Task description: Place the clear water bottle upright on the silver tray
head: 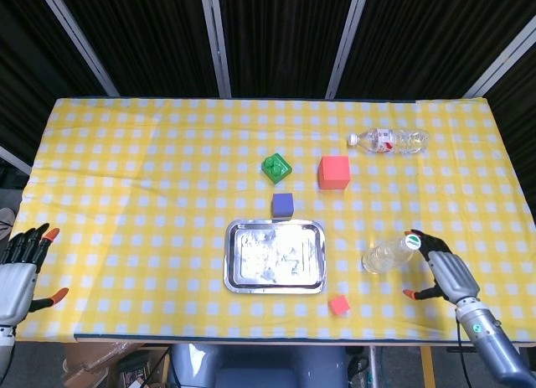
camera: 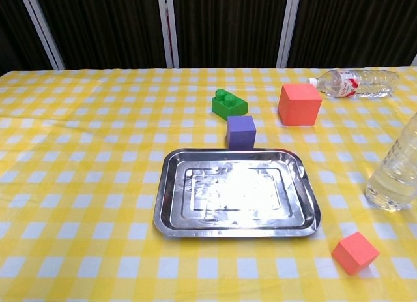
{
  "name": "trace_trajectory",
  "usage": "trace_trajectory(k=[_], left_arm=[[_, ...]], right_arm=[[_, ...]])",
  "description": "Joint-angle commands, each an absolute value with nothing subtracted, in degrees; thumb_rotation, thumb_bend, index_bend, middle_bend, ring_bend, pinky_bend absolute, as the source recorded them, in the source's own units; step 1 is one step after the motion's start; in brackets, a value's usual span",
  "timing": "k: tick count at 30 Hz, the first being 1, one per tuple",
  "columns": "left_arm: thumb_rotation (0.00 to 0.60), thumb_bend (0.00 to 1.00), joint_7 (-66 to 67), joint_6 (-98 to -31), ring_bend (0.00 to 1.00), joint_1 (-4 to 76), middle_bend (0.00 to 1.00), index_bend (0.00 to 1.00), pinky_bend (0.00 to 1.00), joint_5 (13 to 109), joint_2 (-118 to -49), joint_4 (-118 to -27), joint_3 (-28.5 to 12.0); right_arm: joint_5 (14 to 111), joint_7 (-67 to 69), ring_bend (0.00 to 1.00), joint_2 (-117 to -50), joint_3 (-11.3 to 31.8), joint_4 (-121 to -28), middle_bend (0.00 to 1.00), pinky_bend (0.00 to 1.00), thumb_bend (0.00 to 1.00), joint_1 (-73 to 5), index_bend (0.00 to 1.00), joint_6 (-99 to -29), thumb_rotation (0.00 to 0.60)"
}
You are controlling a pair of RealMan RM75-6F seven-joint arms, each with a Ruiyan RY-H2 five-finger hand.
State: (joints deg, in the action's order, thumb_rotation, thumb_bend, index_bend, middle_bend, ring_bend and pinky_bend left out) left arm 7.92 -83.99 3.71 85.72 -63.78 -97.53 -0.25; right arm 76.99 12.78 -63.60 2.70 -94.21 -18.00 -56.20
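Observation:
A clear water bottle point(head: 388, 253) with a green-and-white cap stands upright on the cloth, right of the silver tray point(head: 275, 256). The chest view shows that bottle point(camera: 394, 171) at its right edge and the empty tray point(camera: 236, 193) in the middle. My right hand point(head: 441, 270) is open, fingers spread, just right of the bottle's cap and apart from it. My left hand point(head: 18, 271) is open at the table's front left edge, holding nothing. Neither hand appears in the chest view.
A second clear bottle with a red label point(head: 389, 141) lies on its side at the back right. A green brick point(head: 275, 167), a red cube point(head: 333, 172) and a purple cube point(head: 282, 205) sit behind the tray. A small red cube point(head: 338, 304) lies in front of it.

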Motion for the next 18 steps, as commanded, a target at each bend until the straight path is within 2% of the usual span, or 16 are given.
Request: trace_trajectory(k=[1, 4, 7, 13, 18], left_arm=[[0.600, 0.14, 8.0, -84.0, 0.00, 3.7, 0.00, 0.00, 0.00, 85.8, -63.8, -97.5, -0.2], [0.600, 0.14, 8.3, -83.8, 0.00, 3.8, 0.00, 0.00, 0.00, 85.6, -63.9, -97.5, -0.3], [0.600, 0.14, 8.9, -83.6, 0.00, 3.9, 0.00, 0.00, 0.00, 85.4, -64.1, -97.5, -0.3], [0.600, 0.14, 10.0, -83.5, 0.00, 3.9, 0.00, 0.01, 0.00, 85.7, -64.3, -98.0, 0.1], [0.600, 0.14, 11.2, -83.2, 0.00, 3.9, 0.00, 0.01, 0.00, 85.7, -64.5, -98.4, 0.3]], right_arm=[[73.5, 11.0, 0.00, -66.0, 3.9, -93.9, 0.09, 0.00, 0.05, -20.1, 0.09, -53.3, 0.600], [71.8, 10.3, 0.00, -67.3, 4.5, -93.2, 0.12, 0.00, 0.05, -20.9, 0.13, -52.3, 0.600], [70.8, 10.7, 0.02, -68.8, 5.2, -92.4, 0.20, 0.00, 0.05, -21.3, 0.19, -52.3, 0.600], [69.8, 12.5, 0.17, -71.0, 6.4, -90.5, 0.42, 0.00, 0.05, -21.2, 0.44, -53.7, 0.600], [70.4, 12.9, 0.27, -71.8, 6.9, -89.8, 0.55, 0.00, 0.15, -20.7, 0.63, -55.8, 0.600]])
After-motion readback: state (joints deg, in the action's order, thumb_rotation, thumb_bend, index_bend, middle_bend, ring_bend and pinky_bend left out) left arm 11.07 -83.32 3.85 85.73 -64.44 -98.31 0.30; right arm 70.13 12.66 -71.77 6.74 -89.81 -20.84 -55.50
